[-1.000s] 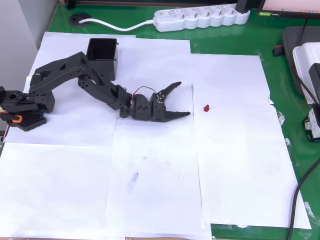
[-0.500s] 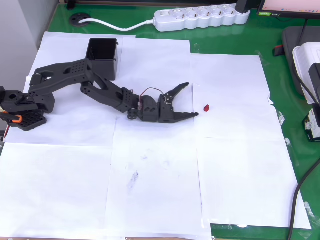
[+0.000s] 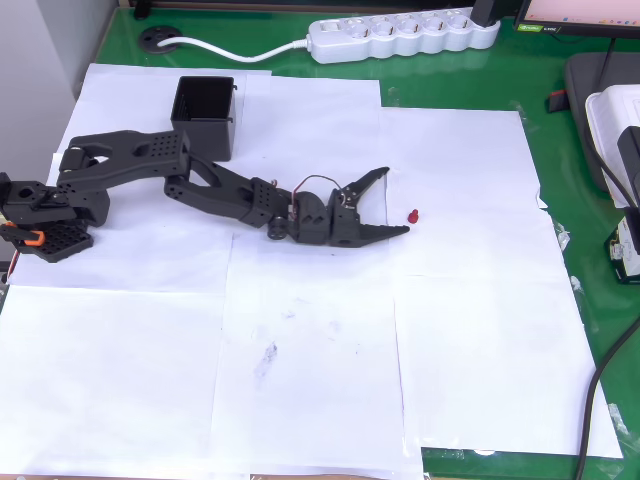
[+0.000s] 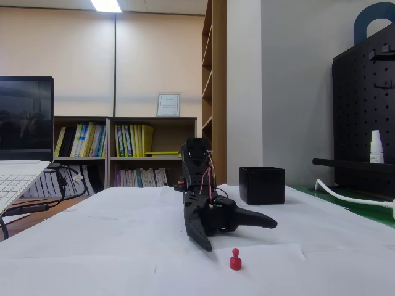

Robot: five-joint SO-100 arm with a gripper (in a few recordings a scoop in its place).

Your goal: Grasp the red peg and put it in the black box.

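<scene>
Overhead view, left to right. Black five-joint arm (image 3: pixel 170 175) is based at the left edge of the green counter (image 3: pixel 560 170), which is covered with white paper sheets (image 3: pixel 300 380), and reaches rightward, low over the paper. Small square open-topped black plastic box (image 3: pixel 205 115) sits behind the arm's upper link, near the rear left of the paper; its inside looks dark (contents cannot be made out). The black two-finger tool (image 3: pixel 398 202) is at the arm's far end, spread wide, one finger angled up-right, the other pointing right along the paper; nothing is held between them. Tiny dark-red peg (image 3: pixel 412 215) stands on the paper just beside the fingertips, at the mouth of the opening, apart from both fingers and well apart from the box. White power strip (image 3: pixel 405 33) lies along the rear edge of the counter.

Fixed view (low, looking along the arm): tool (image 4: pixel 241 234) gapes open toward the camera, empty. Peg (image 4: pixel 235 259) stands upright, head up, just in front of it. Box (image 4: pixel 262 185) sits behind, to the right.
</scene>
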